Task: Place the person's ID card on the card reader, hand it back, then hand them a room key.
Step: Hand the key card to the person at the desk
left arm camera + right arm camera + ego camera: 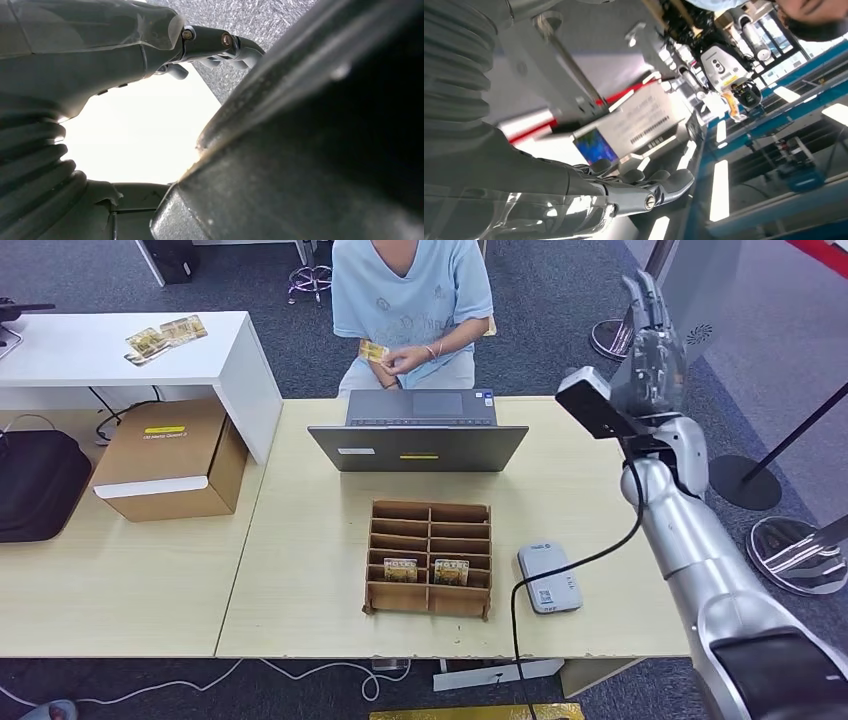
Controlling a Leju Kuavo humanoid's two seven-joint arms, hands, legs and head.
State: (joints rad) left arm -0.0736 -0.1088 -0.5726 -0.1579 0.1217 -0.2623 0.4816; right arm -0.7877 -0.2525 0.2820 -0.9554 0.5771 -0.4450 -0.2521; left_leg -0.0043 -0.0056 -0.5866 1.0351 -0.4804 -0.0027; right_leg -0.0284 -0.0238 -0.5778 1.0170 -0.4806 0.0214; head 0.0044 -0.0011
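Item: my right hand (650,345), raised, fingers spread, holding nothing. Risk: I am misjudging reach, fumbling the person's small yellow ID card (372,351).

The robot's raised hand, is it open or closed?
Open: the right hand is raised with fingers extended and apart, holding nothing.

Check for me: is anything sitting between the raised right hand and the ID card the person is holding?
Nothing visible blocks it. The right hand is raised, fingers apart, past the table's far right corner. The ID card is in the person's hands behind the laptop, which sits lower, on the table, left of a direct line.
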